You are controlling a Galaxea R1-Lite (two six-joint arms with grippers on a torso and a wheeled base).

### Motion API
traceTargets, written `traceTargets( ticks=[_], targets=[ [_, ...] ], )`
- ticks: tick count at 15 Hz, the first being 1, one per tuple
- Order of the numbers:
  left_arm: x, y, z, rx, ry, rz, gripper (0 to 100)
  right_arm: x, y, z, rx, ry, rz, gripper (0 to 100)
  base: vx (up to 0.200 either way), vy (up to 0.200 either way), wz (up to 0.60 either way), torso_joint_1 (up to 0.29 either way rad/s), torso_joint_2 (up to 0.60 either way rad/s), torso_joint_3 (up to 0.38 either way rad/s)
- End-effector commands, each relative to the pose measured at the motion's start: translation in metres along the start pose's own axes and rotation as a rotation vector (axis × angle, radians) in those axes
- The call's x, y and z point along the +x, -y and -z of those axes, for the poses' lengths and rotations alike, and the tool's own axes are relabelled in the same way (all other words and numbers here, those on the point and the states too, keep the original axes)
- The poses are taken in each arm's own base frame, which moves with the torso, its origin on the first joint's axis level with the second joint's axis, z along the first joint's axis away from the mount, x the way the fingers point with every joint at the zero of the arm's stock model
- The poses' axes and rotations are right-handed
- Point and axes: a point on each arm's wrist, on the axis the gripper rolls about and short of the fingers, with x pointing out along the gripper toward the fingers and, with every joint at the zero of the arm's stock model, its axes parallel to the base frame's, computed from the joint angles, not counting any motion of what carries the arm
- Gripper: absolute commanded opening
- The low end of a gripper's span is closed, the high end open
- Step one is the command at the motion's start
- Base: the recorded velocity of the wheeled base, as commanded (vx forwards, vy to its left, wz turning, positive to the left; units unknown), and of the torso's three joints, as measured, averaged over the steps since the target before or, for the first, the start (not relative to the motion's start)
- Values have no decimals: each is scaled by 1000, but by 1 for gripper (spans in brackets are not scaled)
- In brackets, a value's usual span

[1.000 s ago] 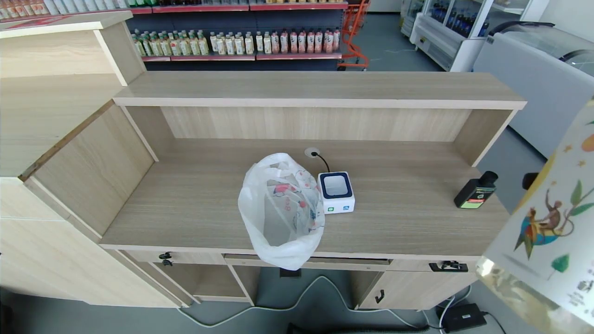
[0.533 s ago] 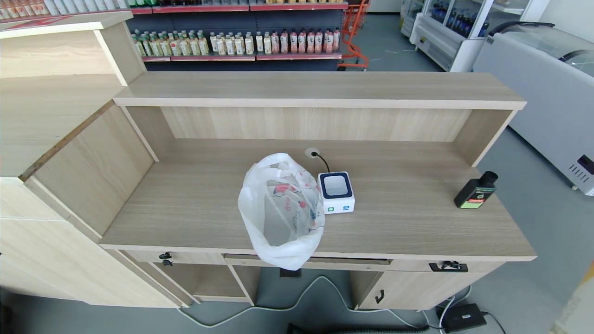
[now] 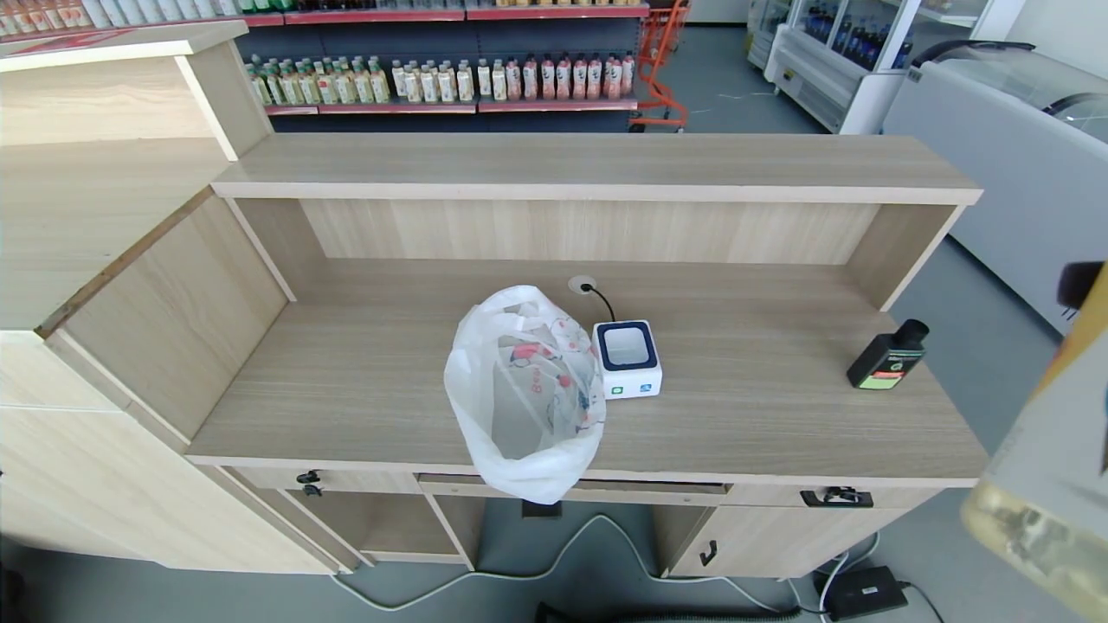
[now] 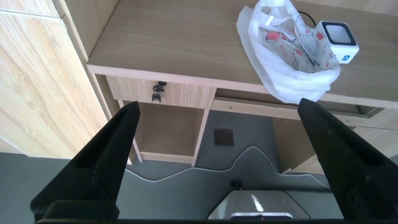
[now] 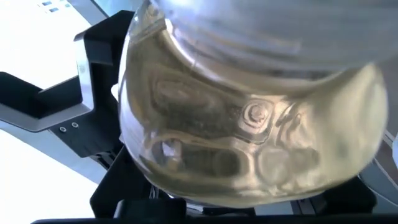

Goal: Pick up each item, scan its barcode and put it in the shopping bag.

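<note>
Big clear bottle (image 3: 1043, 484) (image 5: 249, 124) of yellowish liquid, up close at right edge of head view, off counter (image 3: 346, 381). Right gripper (image 5: 233, 208) clamped round it. Left gripper (image 4: 217, 168) spread wide, nothing in it, low in front of counter. White shopping bag (image 3: 524, 389) (image 4: 286, 50) on counter's front edge, mouth open, sagging over lip. Scanner (image 3: 627, 356) (image 4: 341, 40) just beside bag, right side. Small black bottle (image 3: 887, 356) near counter's right end, well apart. Drink shelves (image 3: 433, 78) way back.

From the head we look forward and down on the counter (image 3: 762, 415) from well back, with the shopping bag (image 3: 524, 389) and scanner (image 3: 627, 356) central. Our left wrist camera sits out before the counter's front edge, looking down, and shares bag and scanner. Our right wrist camera presses close against a clear bottle (image 5: 249, 124).
</note>
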Motion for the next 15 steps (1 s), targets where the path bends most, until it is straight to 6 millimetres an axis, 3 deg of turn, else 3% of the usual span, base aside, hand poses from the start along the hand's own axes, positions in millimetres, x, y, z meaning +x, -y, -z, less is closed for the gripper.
traceTargets(
  ticks=[1, 13, 15],
  targets=[
    [0, 0, 0, 0, -1, 0, 100, 4, 11, 0, 23, -9, 5, 0, 0, 0, 0, 0, 0, 0],
    [0, 0, 0, 0, -1, 0, 100, 5, 17, 0, 27, 22, 76, 0, 0, 0, 0, 0, 0, 0],
    [0, 0, 0, 0, -1, 0, 100, 1, 24, -1, -16, 50, 155, 0, 0, 0, 0, 0, 0, 0]
  ],
)
